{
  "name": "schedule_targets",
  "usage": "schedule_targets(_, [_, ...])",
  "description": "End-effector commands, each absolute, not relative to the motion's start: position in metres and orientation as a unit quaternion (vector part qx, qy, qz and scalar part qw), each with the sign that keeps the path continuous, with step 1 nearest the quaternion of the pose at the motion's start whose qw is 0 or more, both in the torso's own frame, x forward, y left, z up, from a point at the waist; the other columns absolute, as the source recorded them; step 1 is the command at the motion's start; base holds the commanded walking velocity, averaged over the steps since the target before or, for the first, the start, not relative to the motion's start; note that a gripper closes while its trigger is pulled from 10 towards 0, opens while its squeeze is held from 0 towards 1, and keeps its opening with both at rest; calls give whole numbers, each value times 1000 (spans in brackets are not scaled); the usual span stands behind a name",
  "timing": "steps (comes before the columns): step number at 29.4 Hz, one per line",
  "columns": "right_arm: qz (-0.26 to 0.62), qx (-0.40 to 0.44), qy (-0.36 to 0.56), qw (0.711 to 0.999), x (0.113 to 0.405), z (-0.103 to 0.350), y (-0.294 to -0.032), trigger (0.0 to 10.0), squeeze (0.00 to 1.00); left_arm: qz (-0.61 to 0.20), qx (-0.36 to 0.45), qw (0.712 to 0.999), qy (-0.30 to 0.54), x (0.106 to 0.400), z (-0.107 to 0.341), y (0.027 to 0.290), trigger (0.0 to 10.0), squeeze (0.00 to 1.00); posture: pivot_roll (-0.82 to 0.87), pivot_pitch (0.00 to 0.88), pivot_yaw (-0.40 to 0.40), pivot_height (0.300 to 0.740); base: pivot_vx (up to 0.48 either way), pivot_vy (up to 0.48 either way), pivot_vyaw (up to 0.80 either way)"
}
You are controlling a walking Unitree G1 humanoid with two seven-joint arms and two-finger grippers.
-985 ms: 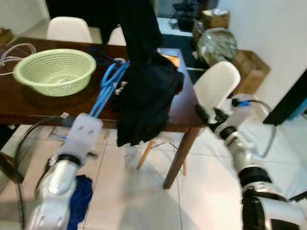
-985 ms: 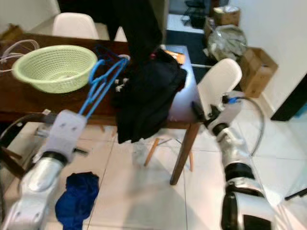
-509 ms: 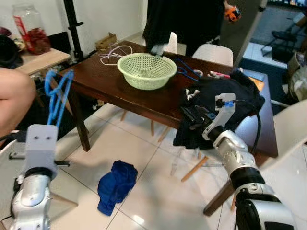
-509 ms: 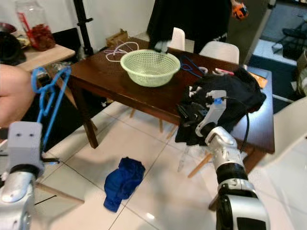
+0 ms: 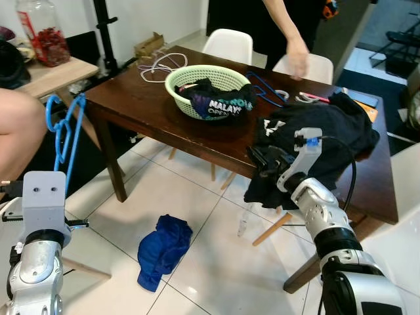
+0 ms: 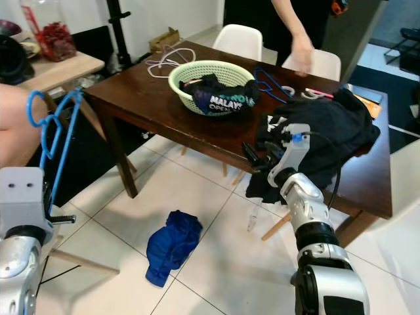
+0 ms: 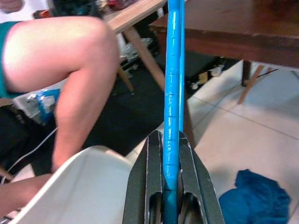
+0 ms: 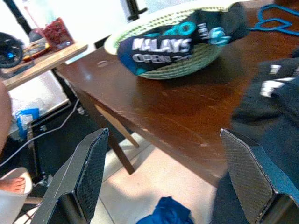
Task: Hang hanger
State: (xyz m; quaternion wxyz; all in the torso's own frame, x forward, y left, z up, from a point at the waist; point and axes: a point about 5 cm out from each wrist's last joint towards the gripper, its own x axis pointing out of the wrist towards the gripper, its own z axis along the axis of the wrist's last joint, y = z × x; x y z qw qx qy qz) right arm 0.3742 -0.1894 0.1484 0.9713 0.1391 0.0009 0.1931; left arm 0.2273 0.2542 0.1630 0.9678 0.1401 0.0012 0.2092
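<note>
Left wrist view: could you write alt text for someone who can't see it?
The robot's left hand is shut on a blue hanger that rises straight up between its two black fingers. Behind it are a seated person's bare leg, a dark wooden table, and a blue cloth on the tiled floor.

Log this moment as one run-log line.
left claw: shut on blue hanger, raised | right claw: open, by table edge | hanging: not yet done
</note>
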Motion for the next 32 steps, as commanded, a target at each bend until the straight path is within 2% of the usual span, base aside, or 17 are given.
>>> schedule_targets(1, [188, 146, 1, 971, 373, 148, -192, 10000, 0, 207, 133, 969, -6, 229, 166, 253, 10000, 0, 174, 12, -84, 740, 349, 0, 0])
schedule_targets(22, [221, 148, -37, 963, 377, 168, -180, 10000, 0, 224, 136, 965, -26, 228, 177, 262, 10000, 0, 184, 8, -97, 740, 352, 0, 0])
schedule_targets(32, [252, 145, -83, 953, 383, 200, -165, 10000, 0, 225, 136, 964, -41, 230, 186, 264, 10000, 0, 181, 8, -108, 740, 353, 0, 0])
